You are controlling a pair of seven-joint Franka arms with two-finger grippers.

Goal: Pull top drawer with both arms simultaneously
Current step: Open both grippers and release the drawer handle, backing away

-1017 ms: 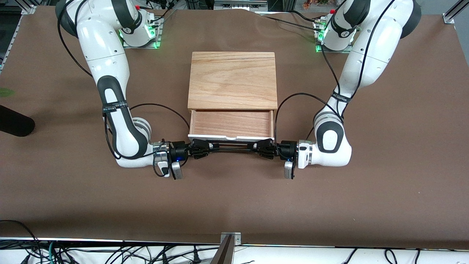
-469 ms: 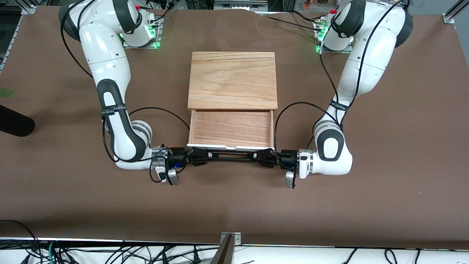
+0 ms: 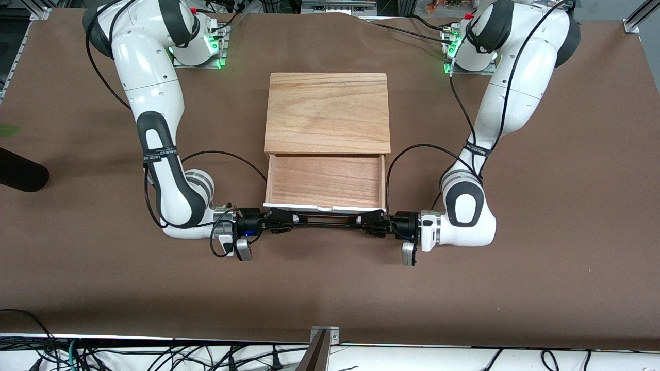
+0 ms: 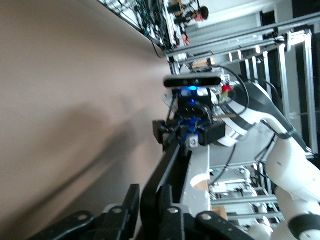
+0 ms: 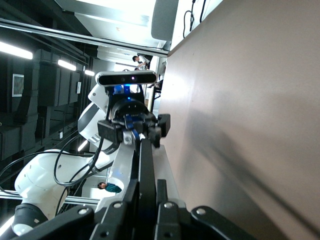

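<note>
The top drawer (image 3: 325, 180) stands pulled out of the wooden box toward the front camera, its wooden floor bare. Its white front panel (image 3: 325, 207) carries a thin black wire handle (image 3: 327, 219). My right gripper (image 3: 290, 219) is shut on the handle's end toward the right arm's side, seen close up in the right wrist view, right gripper (image 5: 148, 189) on the handle (image 5: 146, 155). My left gripper (image 3: 364, 219) is shut on the other end, with the left gripper (image 4: 149, 194) around the handle (image 4: 169, 159). Both arms lie low over the table, forearms level.
The box's light-wood lid (image 3: 327, 113) covers the cabinet between the two arm bases. A dark object (image 3: 20, 178) lies at the table's edge at the right arm's end. A metal bracket (image 3: 322, 335) sits at the front edge, with cables below it.
Both grippers moved toward the front camera with the handle between them, and the drawer slid farther out of the box. Over the last half second there is almost no motion until my left gripper starts to move.
</note>
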